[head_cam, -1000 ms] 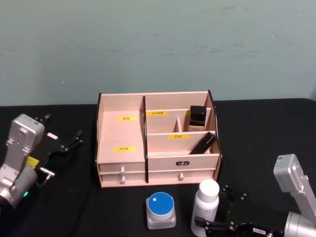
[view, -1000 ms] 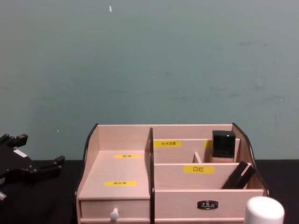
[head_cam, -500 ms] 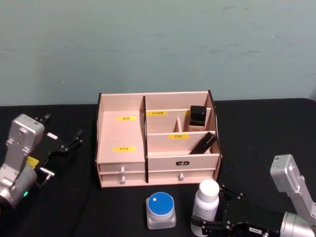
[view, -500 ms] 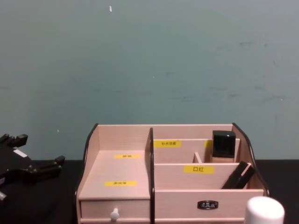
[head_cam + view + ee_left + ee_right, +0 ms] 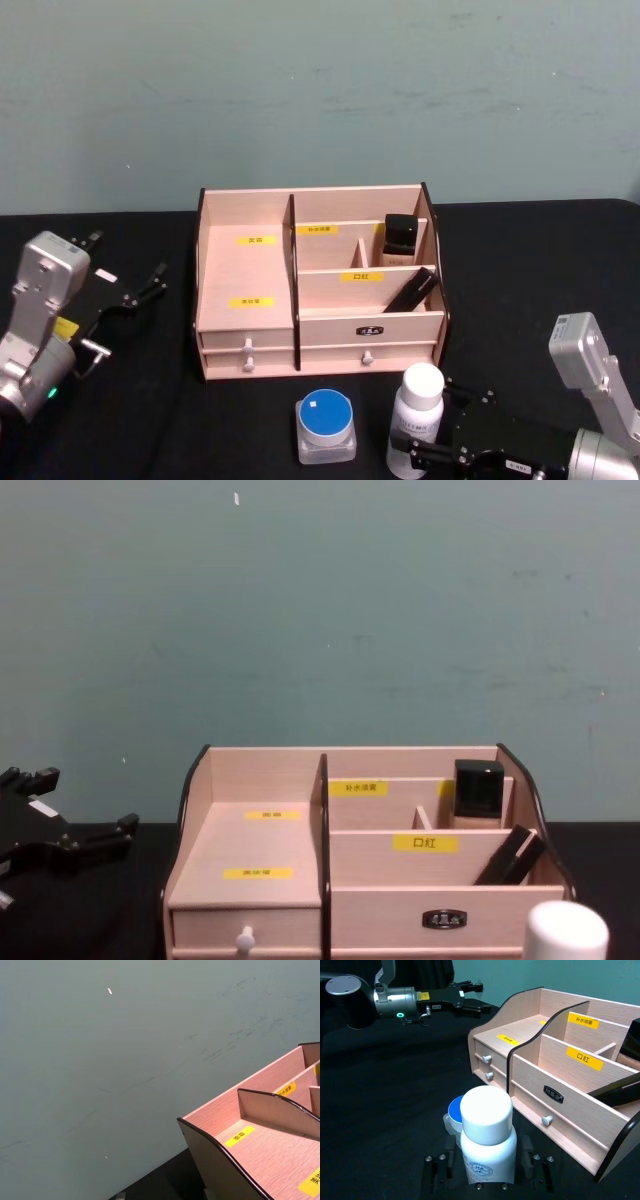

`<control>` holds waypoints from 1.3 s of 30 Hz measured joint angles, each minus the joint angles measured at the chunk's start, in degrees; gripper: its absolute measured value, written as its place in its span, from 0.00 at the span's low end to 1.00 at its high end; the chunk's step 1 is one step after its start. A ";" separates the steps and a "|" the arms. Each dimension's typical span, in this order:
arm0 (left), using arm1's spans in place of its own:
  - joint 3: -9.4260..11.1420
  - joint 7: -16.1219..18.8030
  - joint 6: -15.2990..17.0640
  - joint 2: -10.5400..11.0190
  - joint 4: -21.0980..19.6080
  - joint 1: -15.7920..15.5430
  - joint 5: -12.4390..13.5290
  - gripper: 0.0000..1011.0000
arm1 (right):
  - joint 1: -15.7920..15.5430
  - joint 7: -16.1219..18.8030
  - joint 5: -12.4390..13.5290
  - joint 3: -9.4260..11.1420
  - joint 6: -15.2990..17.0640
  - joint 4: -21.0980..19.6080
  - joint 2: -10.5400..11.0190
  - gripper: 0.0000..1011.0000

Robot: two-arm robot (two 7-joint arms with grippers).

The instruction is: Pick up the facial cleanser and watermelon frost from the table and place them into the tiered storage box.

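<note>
Nothing boxed yet, right gripper straddling white-capped bottle
Its jaws sit apart, bottle and blue-lidded jar both on table before tiered storage box; left gripper parked, spread

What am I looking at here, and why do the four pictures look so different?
This is a two-armed robot; each arm ends in a clamp called a gripper. One picture comes from a camera on its head, looking down. One comes from its chest, looking across the table, and one from each wrist. On the black table stands a pale wooden tiered storage box, holding a black-capped bottle and a dark tube. In front of it are a blue-lidded jar and a white bottle. The right gripper sits low and open, a finger on either side of the white bottle. The left gripper hangs open left of the box, holding nothing. Its wrist camera looks past the box at the wall.
</note>
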 joint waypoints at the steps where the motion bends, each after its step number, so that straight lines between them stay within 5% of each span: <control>1: 0.00 0.00 0.00 0.00 0.00 0.00 0.00 1.00 | -0.01 -0.01 0.01 0.01 0.01 -0.01 0.01 0.80; 8: 0.00 0.00 0.00 0.00 0.00 0.00 0.00 1.00 | -0.03 -0.05 0.01 0.04 0.03 -0.06 0.04 0.61; 24: 0.00 0.00 0.00 0.00 0.00 0.00 0.00 1.00 | 0.45 0.06 0.72 0.72 -0.52 -1.32 -0.23 0.60; 35: 0.00 0.00 0.00 0.00 0.00 -0.01 0.00 1.00 | 7.04 -0.95 0.32 1.32 -0.37 -3.11 -2.73 0.60; 39: 0.00 0.00 0.00 0.00 0.00 0.00 0.00 1.00 | 11.87 -1.32 0.45 1.01 -0.06 -0.53 -5.60 0.60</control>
